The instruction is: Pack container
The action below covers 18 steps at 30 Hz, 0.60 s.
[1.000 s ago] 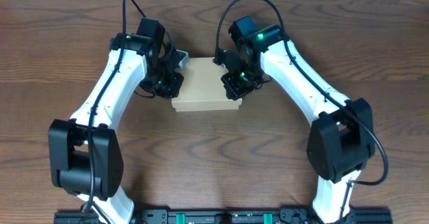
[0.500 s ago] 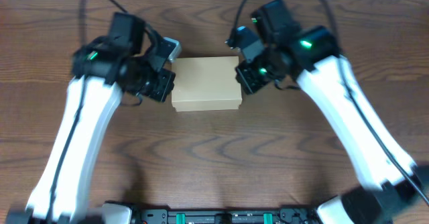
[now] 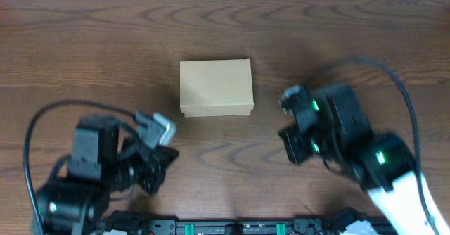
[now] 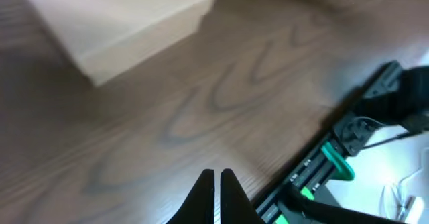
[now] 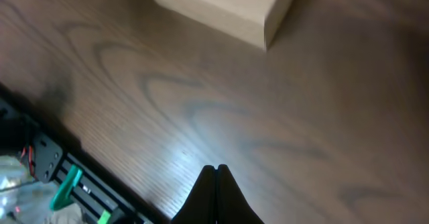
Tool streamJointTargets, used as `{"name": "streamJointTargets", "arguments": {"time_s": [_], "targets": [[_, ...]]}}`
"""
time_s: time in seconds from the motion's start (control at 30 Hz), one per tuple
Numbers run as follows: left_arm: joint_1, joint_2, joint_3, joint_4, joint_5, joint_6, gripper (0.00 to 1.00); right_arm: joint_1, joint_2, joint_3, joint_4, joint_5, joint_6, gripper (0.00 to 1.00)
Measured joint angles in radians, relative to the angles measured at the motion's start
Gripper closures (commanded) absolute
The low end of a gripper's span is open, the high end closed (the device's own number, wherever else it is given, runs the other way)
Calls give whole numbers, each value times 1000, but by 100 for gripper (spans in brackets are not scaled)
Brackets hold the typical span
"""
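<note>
We see plain kraft cardboard box, lid shut, on desk. We find left gripper and right gripper well apart from it, jaws of both pressed together.

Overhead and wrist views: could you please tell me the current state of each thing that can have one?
Cardboard box: lid closed, lying flat on the table, nothing touching it.
Left gripper: shut, empty, over bare wood, apart from the box.
Right gripper: shut, empty, over bare wood, apart from the box.
</note>
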Motion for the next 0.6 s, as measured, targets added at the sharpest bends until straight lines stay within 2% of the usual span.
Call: {"name": "streamJointTargets", "arguments": {"time_s": [0.23, 0.27, 0.3, 0.33, 0.37, 0.6], "targets": [[0, -172, -251, 48, 99, -71, 94, 0, -283, -259, 18, 3, 128, 99], [0, -184, -275, 54, 110, -84, 93, 0, -316, -274, 19, 2, 148, 59], [0, -187, -285, 55, 117, -95, 81, 0, -327, -276, 19, 2, 164, 24], [0, -187, -291, 56, 122, -99, 23, 0, -336, -277, 19, 2, 167, 1], [0, -187, -293, 57, 127, -104, 5, 0, -340, -277, 19, 2, 171, 1], [0, -188, -294, 47, 134, -232, 5, 0, -342, -286, 19, 2, 188, 1]]}}
